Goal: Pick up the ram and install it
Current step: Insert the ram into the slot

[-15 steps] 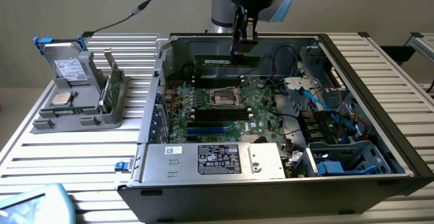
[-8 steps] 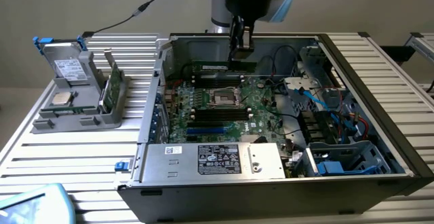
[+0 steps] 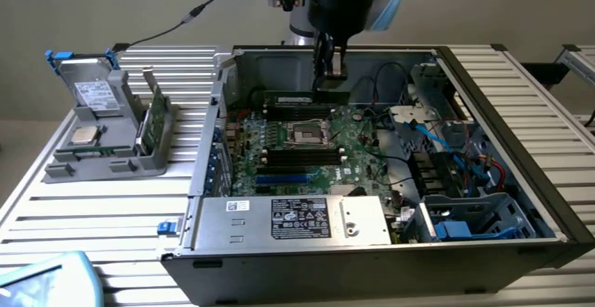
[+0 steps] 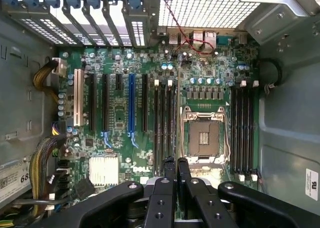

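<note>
The ram (image 3: 295, 99) is a long thin green stick held level by my gripper (image 3: 330, 84), which is shut on its upper edge. It hangs inside the open computer case, just above the black memory slots (image 3: 297, 111) on the far side of the processor socket (image 3: 306, 132). In the wrist view the ram (image 4: 178, 112) appears edge-on as a thin line running out from my gripper (image 4: 176, 163). It lies over the black slots (image 4: 165, 123) beside the socket (image 4: 205, 135). I cannot tell whether it touches a slot.
The case walls (image 3: 506, 122) surround the motherboard (image 3: 358, 147). A power supply (image 3: 288, 220) sits at the near edge, and cables and drive bays (image 3: 456, 182) fill the exterior view's right. A grey holder (image 3: 102, 147) with a green card (image 3: 152, 115) stands outside at the left.
</note>
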